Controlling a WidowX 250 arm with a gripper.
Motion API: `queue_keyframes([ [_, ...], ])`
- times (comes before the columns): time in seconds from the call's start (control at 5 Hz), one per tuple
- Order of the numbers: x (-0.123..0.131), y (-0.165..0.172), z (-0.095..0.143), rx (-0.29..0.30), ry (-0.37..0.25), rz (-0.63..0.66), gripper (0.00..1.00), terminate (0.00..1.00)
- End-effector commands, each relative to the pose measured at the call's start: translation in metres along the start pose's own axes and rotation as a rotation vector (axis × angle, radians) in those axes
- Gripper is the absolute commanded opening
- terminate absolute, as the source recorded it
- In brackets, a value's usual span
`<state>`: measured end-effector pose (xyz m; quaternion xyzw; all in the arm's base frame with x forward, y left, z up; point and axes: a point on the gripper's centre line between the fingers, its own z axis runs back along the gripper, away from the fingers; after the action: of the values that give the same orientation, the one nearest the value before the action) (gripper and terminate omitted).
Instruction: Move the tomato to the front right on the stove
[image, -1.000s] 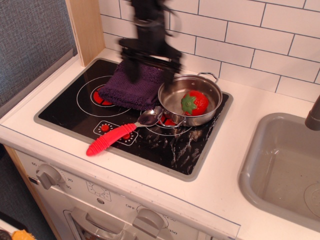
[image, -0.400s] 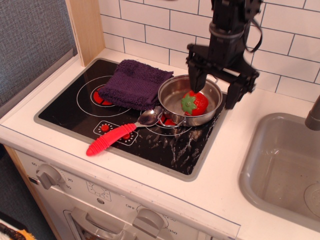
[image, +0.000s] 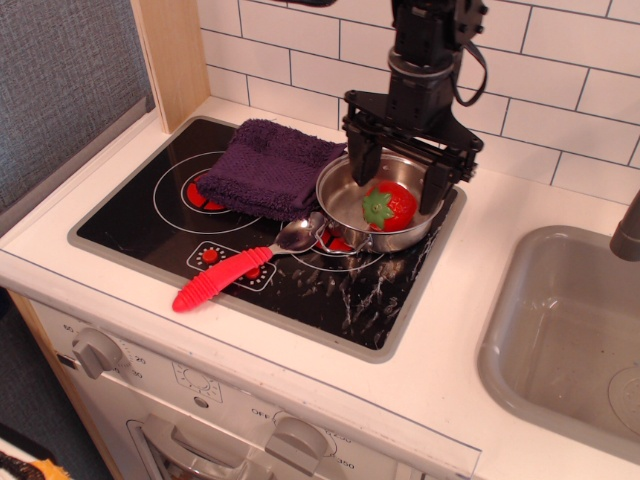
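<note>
The tomato, shiny red with a green leafy cap, lies inside a small steel pot on the back right part of the black stove. My gripper is open, its two black fingers spread wide over the pot, one on each side of the tomato and just above it. It holds nothing.
A folded purple cloth lies on the stove's back left burner, touching the pot. A red-handled spoon lies in front of the pot. A grey sink is at the right. A tiled wall stands behind.
My gripper swept from over the purple cloth to the right, past the pot, and has now come back left and centred over the tomato. The tomato and pot have not moved.
</note>
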<state>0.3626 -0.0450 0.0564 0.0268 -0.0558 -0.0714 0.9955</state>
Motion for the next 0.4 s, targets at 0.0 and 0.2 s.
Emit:
queue_keyframes([
  [0.0,0.009,0.012,0.009,0.001,-0.039,0.030,1.00,0.00],
  [0.2,0.008,0.012,-0.009,0.013,0.012,0.027,1.00,0.00],
])
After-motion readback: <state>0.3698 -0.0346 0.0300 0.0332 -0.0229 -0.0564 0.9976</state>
